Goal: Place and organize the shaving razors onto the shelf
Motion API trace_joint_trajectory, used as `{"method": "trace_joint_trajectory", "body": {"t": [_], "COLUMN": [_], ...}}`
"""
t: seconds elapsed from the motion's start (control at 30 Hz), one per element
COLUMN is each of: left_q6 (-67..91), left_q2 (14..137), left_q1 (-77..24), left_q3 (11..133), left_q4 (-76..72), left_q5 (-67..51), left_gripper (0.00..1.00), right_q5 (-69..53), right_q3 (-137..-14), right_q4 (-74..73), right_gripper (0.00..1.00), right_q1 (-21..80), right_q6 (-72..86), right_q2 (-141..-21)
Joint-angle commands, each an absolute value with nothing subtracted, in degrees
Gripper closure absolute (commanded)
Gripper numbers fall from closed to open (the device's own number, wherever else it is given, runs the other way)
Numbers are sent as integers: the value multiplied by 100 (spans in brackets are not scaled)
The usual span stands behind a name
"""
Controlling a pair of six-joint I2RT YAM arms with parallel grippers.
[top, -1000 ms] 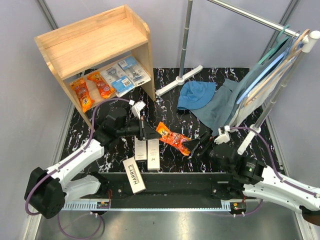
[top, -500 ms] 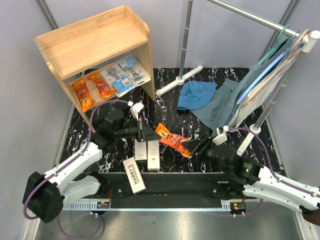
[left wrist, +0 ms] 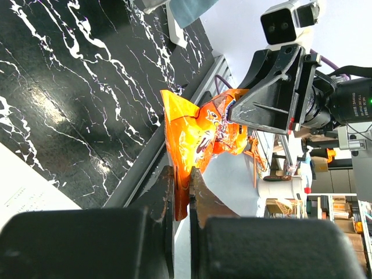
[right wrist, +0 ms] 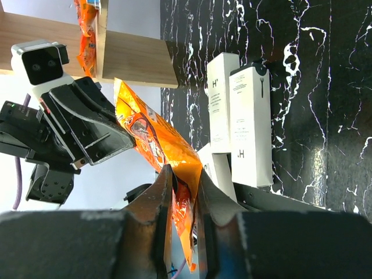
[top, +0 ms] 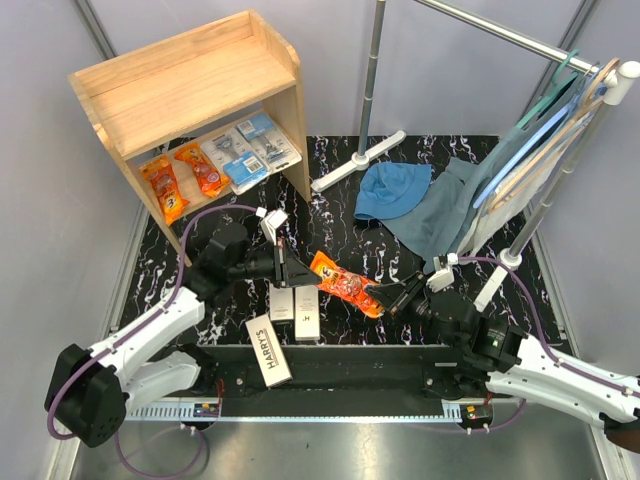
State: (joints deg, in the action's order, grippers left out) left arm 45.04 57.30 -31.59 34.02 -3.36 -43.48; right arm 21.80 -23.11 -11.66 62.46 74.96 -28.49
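A shiny orange snack pack (top: 345, 283) hangs above the middle of the table, stretched between both grippers. My left gripper (top: 300, 272) is shut on its left end; in the left wrist view the left gripper (left wrist: 181, 180) pinches the foil of the orange pack (left wrist: 200, 133). On the other end my right gripper (top: 385, 295) is shut, and the right wrist view shows the right gripper (right wrist: 183, 180) clamping the orange pack (right wrist: 151, 136). Two white Harry's boxes (top: 295, 305) lie under the pack and a third (top: 268, 350) lies at the front edge. The wooden shelf (top: 190, 85) stands back left; its lower level holds two orange packs (top: 163, 188) and blue blister packs (top: 245, 150).
A metal clothes rack has its pole (top: 370, 75) and foot (top: 357, 160) right of the shelf. A blue hat (top: 393, 190) and a blue-grey cloth (top: 450, 205) lie at the back right. Clothes on hangers (top: 560, 130) hang at the far right.
My right gripper, wide open a second ago, has closed on the right end of the orange pack. The left gripper has kept its hold and shifted slightly nearer.
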Motion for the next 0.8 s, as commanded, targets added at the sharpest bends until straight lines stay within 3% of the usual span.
{"method": "trace_joint_trajectory", "body": {"t": [0.0,0.13,0.17,0.27,0.3,0.33,0.67,0.77], "left_q6": [4395,4193,4105,3921,3868,3815,2919,2638], "left_q2": [5546,5520,5511,5484,5467,5458,5257,5160], "left_q1": [-3138,-3146,-3146,-3138,-3146,-3138,-3138,-3146], "left_q3": [3428,3550,3586,3700,3779,3823,4937,5543], "left_q4": [-466,-151,-80,210,411,500,2808,3643], "left_q5": [-4412,-4255,-4210,-4078,-4035,-3938,-2296,-1540], "left_gripper": [100,89,73,52,33,29,16,6], "right_q5": [2268,2233,2232,2224,2224,2224,2188,2189], "right_q3": [-2303,-2312,-2320,-2312,-2312,-2294,-2285,-2294], "right_q4": [-940,-940,-932,-932,-932,-940,-949,-958], "right_gripper": [88,90,91,90,91,91,91,91], "right_q1": [6223,6214,6214,6214,6214,6223,6223,6214], "right_q6": [7462,7392,7374,7348,7356,7356,7383,7392], "right_q2": [-2786,-2795,-2778,-2742,-2725,-2725,-2716,-2742]}}
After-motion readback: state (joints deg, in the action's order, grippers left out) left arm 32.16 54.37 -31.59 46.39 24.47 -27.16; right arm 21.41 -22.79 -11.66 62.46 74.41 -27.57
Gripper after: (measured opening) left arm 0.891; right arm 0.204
